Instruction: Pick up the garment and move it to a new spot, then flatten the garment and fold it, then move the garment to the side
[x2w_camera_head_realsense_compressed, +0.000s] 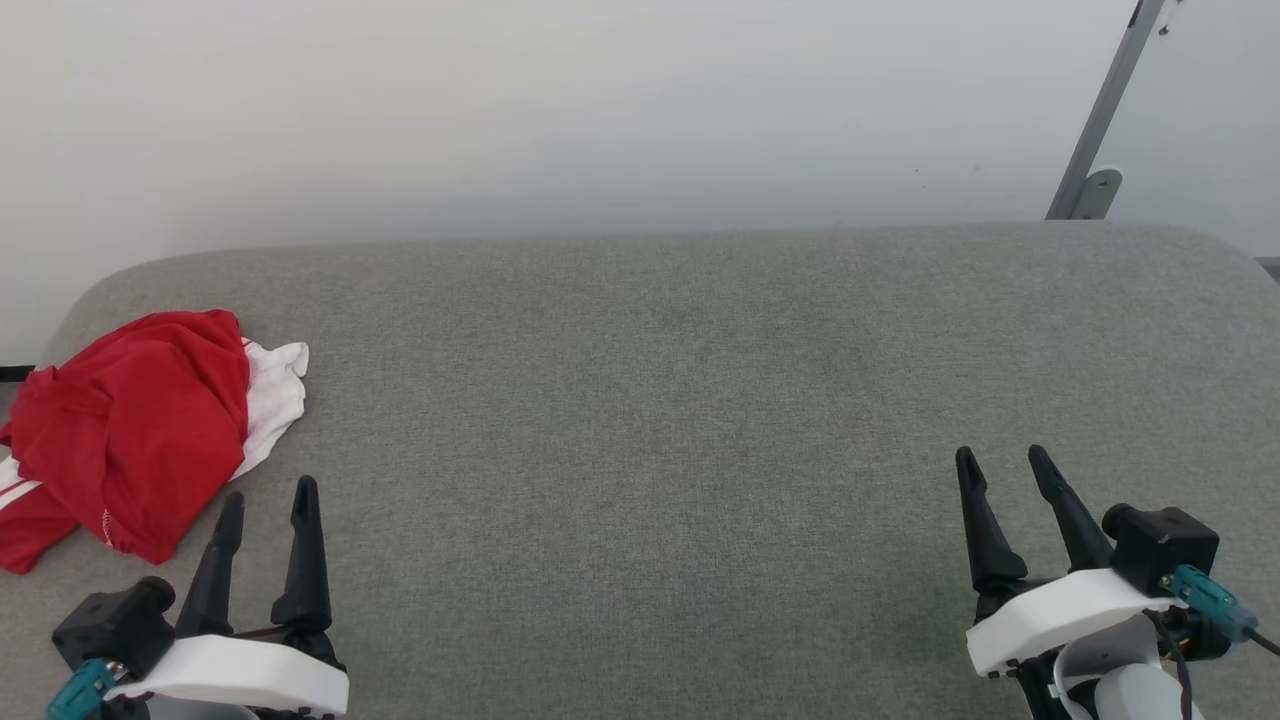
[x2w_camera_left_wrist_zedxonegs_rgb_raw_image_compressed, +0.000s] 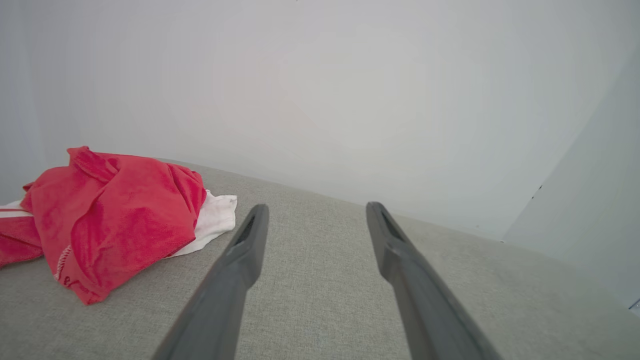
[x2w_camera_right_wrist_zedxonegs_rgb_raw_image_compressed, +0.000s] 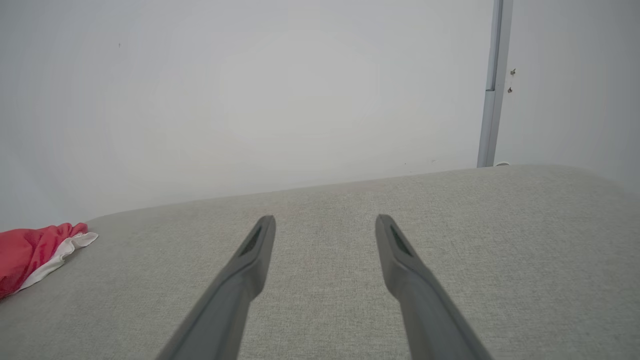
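Observation:
The garment (x2w_camera_head_realsense_compressed: 135, 430) is a crumpled red shirt with a white part showing at its far right side, lying at the left end of the grey fabric surface (x2w_camera_head_realsense_compressed: 650, 420). In the left wrist view the garment (x2w_camera_left_wrist_zedxonegs_rgb_raw_image_compressed: 115, 220) sits just left of my fingers. My left gripper (x2w_camera_head_realsense_compressed: 270, 487) is open and empty, just to the right of the garment's near corner, not touching it. My right gripper (x2w_camera_head_realsense_compressed: 1003, 455) is open and empty at the lower right, far from the cloth. In the right wrist view the garment (x2w_camera_right_wrist_zedxonegs_rgb_raw_image_compressed: 30, 250) shows at the far left edge.
A pale wall (x2w_camera_head_realsense_compressed: 600, 110) rises right behind the padded surface, whose back corners are rounded. A grey metal post (x2w_camera_head_realsense_compressed: 1105, 110) with a bracket leans at the back right.

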